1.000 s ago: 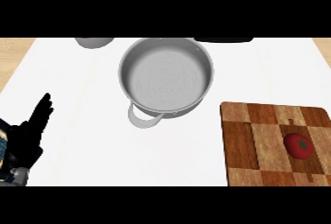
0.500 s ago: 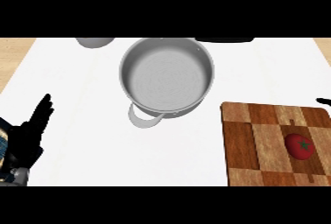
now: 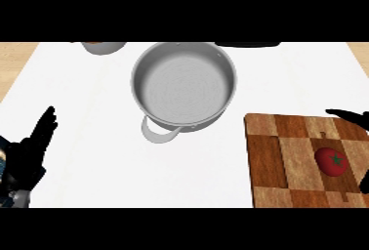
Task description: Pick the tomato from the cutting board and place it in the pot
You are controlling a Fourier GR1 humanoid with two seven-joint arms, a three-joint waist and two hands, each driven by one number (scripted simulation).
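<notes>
A red tomato (image 3: 332,161) with a green stem lies on the wooden cutting board (image 3: 281,166) at the lower right. A silver pot (image 3: 184,88) with a loop handle stands at the upper middle, with nothing inside. Only fingertips of my right hand (image 3: 351,116) show at the right edge, above and just right of the tomato and apart from it. At the lower left edge my left hand (image 3: 32,149) rests open, fingers up.
A grey bowl (image 3: 101,47) sits at the top left edge and a dark object (image 3: 249,44) at the top right of the pot. The white counter (image 3: 86,97) lies between the pot and my left hand.
My right hand has come further into view from the right edge, over the board's upper right corner. The tomato, pot and left hand have not moved.
</notes>
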